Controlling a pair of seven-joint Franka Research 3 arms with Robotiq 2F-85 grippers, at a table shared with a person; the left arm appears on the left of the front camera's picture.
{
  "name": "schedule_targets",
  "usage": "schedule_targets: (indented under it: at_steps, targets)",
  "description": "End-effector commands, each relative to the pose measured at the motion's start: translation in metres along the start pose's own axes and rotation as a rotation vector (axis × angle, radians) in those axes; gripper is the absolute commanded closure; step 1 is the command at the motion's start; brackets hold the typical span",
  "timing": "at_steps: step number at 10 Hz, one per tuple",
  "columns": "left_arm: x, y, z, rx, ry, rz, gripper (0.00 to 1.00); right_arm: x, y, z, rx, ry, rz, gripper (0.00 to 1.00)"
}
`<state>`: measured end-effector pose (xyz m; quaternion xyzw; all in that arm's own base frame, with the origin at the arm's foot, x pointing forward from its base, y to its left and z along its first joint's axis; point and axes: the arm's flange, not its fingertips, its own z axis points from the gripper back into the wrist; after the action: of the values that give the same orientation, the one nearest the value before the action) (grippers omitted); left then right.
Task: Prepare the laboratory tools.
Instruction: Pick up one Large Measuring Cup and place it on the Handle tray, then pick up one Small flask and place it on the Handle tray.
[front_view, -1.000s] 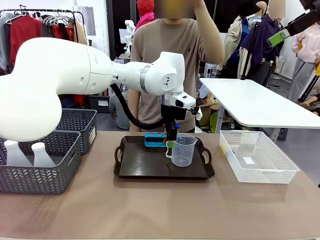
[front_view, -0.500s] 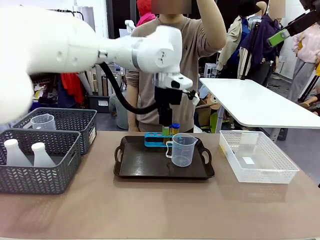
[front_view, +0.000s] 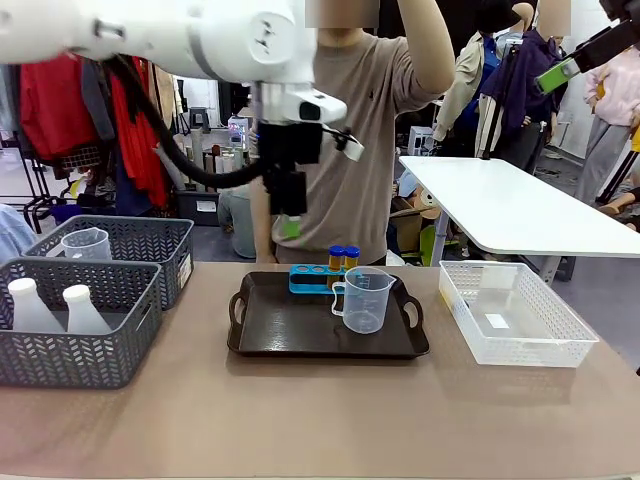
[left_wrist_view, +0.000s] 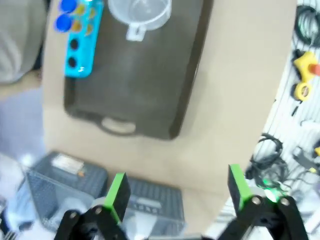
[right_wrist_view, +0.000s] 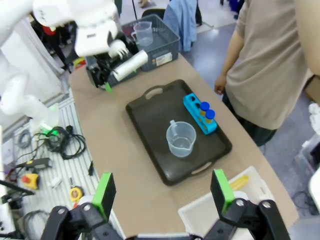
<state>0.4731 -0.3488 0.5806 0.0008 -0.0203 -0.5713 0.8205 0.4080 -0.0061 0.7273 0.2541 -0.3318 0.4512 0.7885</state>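
Note:
Two yellow tubes with blue caps (front_view: 344, 257) stand in the right end of the blue rack (front_view: 311, 273), at the back of the black tray (front_view: 270, 330). A clear beaker (front_view: 366, 298) stands on the tray just in front of the rack. My left gripper (front_view: 290, 222) hangs high above the tray's left end, open and empty (left_wrist_view: 177, 185). Well above the table, my right gripper (right_wrist_view: 162, 189) is open too, looking down on the beaker (right_wrist_view: 181, 139) and the rack (right_wrist_view: 199, 114). Two white flasks (front_view: 55, 307) sit in the near grey basket (front_view: 90, 360).
A second beaker (front_view: 88, 243) lies in the far grey basket (front_view: 150, 245) at the left. A white mesh basket (front_view: 515, 312) stands right of the tray. A person (front_view: 365, 130) stands at the far side behind the tray, one arm raised.
My left gripper opened at the rack, left a second tube standing there, then rose and swung up to the left. The person's arm stayed raised.

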Motion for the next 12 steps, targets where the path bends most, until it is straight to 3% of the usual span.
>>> schedule_targets:
  at_steps: [1, 4, 5, 6, 12]
  targets:
    - [-0.051, -0.017, 0.010, 0.085, -0.025, 0.159, 0.00, 0.002, 0.002, 0.000, 0.004, -0.008, -0.002, 0.00]
    - [-0.074, -0.021, 0.033, 0.137, -0.038, 0.254, 0.00, 0.002, 0.002, 0.000, 0.004, -0.008, -0.002, 0.00]
    - [-0.068, -0.017, 0.026, 0.096, -0.027, 0.221, 0.00, 0.002, 0.002, 0.000, 0.004, -0.008, -0.002, 0.00]
    - [-0.071, -0.017, 0.047, 0.115, -0.039, 0.236, 0.00, 0.002, 0.002, 0.000, 0.004, -0.008, -0.002, 0.00]
    - [-0.070, -0.018, 0.046, 0.113, -0.038, 0.234, 0.00, 0.002, 0.002, 0.000, 0.004, -0.008, -0.002, 0.00]
